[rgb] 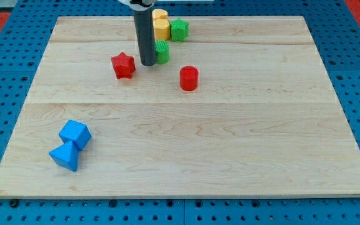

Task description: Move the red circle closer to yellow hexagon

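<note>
The red circle (pixel 189 78) is a short red cylinder on the wooden board, a little above the view's middle. The yellow hexagon (pixel 160 28) lies near the view's top, with a second yellow block (pixel 160 15) just above it and a green star (pixel 179 29) touching its right side. My tip (pixel 147 64) rests on the board to the left of the red circle, apart from it. A green cylinder (pixel 162 52) sits right beside the rod on its right. A red star (pixel 123 65) lies just left of the tip.
A blue cube (pixel 75 134) and a blue triangle (pixel 65 155) sit together at the view's lower left. The wooden board (pixel 230 150) lies on a blue perforated table (pixel 5 75).
</note>
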Motion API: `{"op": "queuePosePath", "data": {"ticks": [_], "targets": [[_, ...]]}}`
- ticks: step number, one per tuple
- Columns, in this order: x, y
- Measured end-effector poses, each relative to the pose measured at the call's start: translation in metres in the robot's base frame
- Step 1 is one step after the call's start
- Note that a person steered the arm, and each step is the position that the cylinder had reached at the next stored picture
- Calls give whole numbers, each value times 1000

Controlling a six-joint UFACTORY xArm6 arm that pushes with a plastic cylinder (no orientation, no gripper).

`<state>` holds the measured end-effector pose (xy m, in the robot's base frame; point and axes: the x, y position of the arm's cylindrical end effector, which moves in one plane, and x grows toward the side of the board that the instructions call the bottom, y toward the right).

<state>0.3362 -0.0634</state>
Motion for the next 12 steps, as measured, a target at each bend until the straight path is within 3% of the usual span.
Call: {"op": "queuePosePath", "data": {"ticks": [2, 4, 5, 6, 7, 8, 9, 12], "targets": [[-56, 22], [10, 112], [59, 112], [63, 59], [32, 1], [48, -4], [37, -19], [-44, -39]]}}
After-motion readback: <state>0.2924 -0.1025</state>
